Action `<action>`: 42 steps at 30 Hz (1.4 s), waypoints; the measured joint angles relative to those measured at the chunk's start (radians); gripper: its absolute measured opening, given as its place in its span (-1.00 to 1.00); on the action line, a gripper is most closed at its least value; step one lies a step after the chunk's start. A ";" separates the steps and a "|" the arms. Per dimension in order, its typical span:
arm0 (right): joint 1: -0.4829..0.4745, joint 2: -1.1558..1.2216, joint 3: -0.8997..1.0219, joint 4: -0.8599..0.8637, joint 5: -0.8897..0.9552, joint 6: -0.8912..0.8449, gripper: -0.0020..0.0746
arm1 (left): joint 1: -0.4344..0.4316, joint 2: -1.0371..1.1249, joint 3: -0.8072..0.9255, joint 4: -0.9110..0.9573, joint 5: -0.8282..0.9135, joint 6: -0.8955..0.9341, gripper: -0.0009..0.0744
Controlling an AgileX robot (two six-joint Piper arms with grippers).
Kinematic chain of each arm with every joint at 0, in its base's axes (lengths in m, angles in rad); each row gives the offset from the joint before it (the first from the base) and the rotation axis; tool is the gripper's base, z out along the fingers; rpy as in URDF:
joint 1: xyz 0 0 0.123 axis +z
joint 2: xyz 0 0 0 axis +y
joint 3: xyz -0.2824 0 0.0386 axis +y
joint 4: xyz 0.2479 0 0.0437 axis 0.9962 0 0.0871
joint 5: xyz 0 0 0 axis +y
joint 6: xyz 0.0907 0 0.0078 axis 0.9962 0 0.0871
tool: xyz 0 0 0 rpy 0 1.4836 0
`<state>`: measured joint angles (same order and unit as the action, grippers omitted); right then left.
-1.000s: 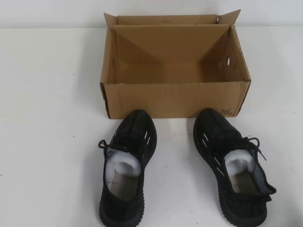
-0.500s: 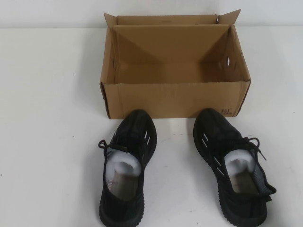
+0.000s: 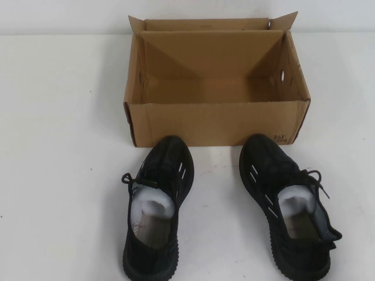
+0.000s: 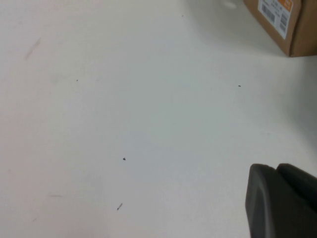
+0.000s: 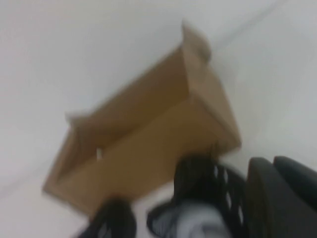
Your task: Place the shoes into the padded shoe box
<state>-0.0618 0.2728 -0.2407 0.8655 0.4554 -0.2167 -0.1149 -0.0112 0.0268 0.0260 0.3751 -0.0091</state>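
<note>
White, lightly speckled table [image 4: 124,99] lies under the left pincer [image 4: 282,201], the brown corrugated cardboard shoe box [image 3: 217,82] well beyond it. The right pincer [image 5: 285,196] hovers just beside the black knit sneakers [image 3: 158,205], box further ahead. Neither pincer's opening shows.

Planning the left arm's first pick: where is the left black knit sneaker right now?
In the high view, the left black knit sneaker stands left of centre on the white table, toe near the brown cardboard box, apart from its mate.

The box [image 3: 217,88] is open-topped and empty; bare table [image 3: 58,117] is seen either side; two shoes [image 3: 158,205] stand before it, apart.
</note>
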 joint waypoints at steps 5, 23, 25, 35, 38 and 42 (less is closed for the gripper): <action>0.000 0.298 -0.259 -0.215 0.301 -0.003 -0.95 | 0.000 0.000 0.000 0.000 0.000 0.000 -0.99; 0.367 0.942 -0.892 -0.576 0.696 -0.489 -0.95 | 0.000 0.000 0.000 0.000 0.000 0.000 -0.99; 0.489 0.976 -0.909 -0.682 0.696 -0.503 -0.93 | 0.000 0.000 0.000 0.000 0.000 0.000 -0.99; 0.656 1.082 -0.956 -0.898 0.611 -0.647 -0.01 | 0.000 0.000 0.000 0.000 0.000 0.000 -0.99; 0.656 1.114 -0.960 -0.932 0.581 -0.725 -0.02 | 0.000 0.000 0.000 0.000 0.000 0.000 -0.99; 0.634 1.153 -0.960 -0.942 0.541 -0.763 -0.02 | 0.000 0.000 0.000 0.000 0.000 0.000 -0.99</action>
<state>0.5723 1.4259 -1.2008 -0.0765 0.9960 -0.9799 -0.1149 -0.0112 0.0268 0.0260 0.3751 -0.0091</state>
